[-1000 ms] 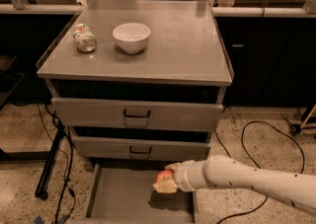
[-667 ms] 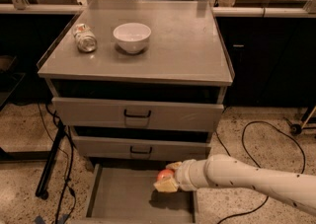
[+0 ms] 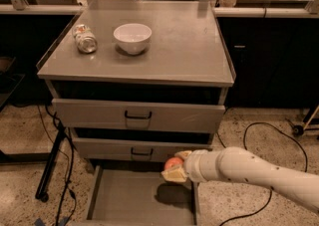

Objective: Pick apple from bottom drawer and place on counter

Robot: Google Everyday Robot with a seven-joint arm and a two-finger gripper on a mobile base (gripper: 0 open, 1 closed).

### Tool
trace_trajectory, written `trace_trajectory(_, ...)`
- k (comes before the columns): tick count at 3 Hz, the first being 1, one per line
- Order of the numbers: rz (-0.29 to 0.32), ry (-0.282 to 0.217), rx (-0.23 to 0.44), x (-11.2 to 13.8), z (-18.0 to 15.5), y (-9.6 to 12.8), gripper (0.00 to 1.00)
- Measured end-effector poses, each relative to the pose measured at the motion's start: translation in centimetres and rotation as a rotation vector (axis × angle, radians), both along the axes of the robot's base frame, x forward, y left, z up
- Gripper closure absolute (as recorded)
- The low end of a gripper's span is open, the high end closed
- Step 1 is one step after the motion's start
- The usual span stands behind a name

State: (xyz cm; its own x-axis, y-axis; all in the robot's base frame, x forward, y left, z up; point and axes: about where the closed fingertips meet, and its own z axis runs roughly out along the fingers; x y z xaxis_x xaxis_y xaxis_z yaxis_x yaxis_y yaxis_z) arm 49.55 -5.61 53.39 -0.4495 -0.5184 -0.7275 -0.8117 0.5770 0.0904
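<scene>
The bottom drawer is pulled open, its flat grey tray showing. My gripper comes in from the right on a white arm and is shut on the apple, a small red-orange fruit held above the drawer's right side, casting a shadow on the tray. The apple sits just in front of the middle drawer's face. The counter is the grey cabinet top above, well over the gripper.
A white bowl and a can lying on its side rest on the counter's back left. Two upper drawers with black handles are closed. Cables and a black stand leg lie on the floor at left; a cable loops at right.
The gripper with the apple has risen slightly above the drawer tray; otherwise the scene is unchanged.
</scene>
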Motion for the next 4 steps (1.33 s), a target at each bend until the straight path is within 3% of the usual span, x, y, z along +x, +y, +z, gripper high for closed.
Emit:
trace_trajectory(1, -0.023, -0.083, -0.007, 0.8, 4.8, -1.1, 1.0)
trace_trajectory(2, -0.025, -0.086, -0.007, 0.8, 5.0, -1.2, 1.0)
trace_trajectory(3, -0.049, -0.118, 0.036, 1.3, 7.6, -2.6, 1.0)
trace_trajectory(4, -0.063, -0.179, 0.034, 2.0, 11.9, -4.0, 1.0)
